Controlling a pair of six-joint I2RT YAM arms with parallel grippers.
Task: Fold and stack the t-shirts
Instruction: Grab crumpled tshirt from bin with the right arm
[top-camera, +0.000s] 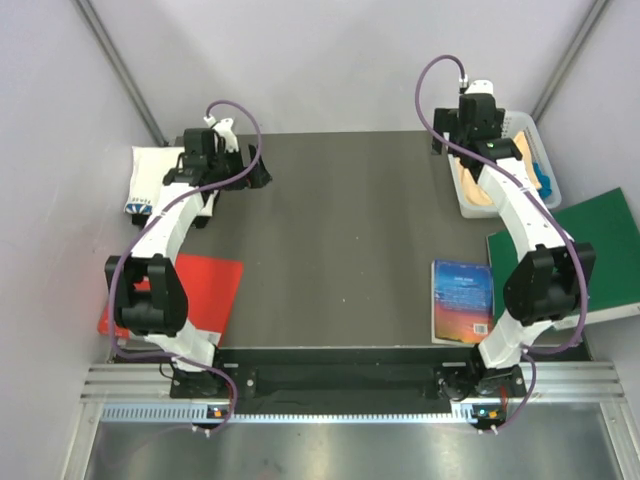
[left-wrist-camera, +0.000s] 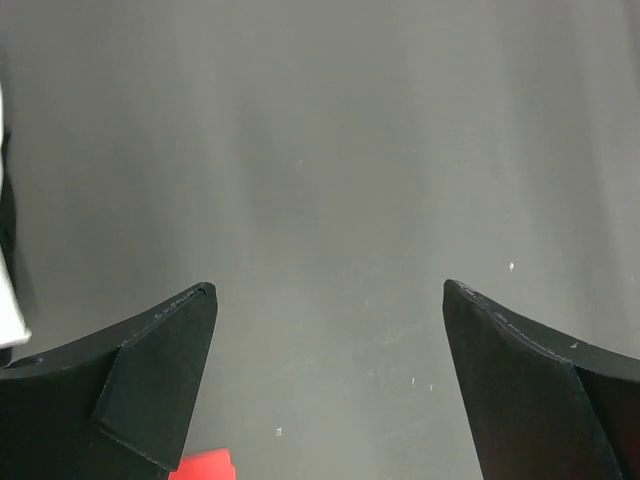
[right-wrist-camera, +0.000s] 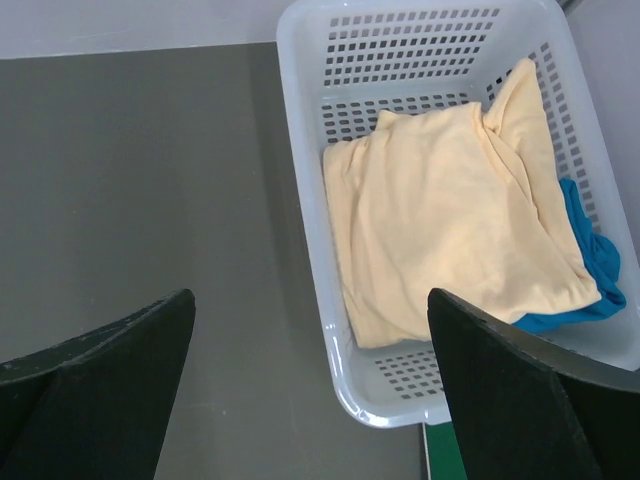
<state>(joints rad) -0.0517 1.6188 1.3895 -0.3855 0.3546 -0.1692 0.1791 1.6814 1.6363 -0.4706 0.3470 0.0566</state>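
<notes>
While in R basket (right-wrist-camera: 420, 50), t-shirt (right-wrist-camera: 440, 220) rumpled

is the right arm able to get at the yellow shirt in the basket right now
Probably yes: the open right gripper hangs by the open-topped basket, and the yellow shirt lies on top, uncovered.

Peach-yellow t-shirt (right-wrist-camera: 440, 230): plain pale cloth, loosely crumpled and creased, one short sleeve turned towards the far right. It lies in a white perforated basket (right-wrist-camera: 420, 50) at the far right of the table (top-camera: 350, 230), on top of a blue cloth (right-wrist-camera: 590, 265). White t-shirt (top-camera: 150, 170): a flat, compact rectangle at the far left, by the table's corner, with a small dark-blue print at its near edge.
</notes>
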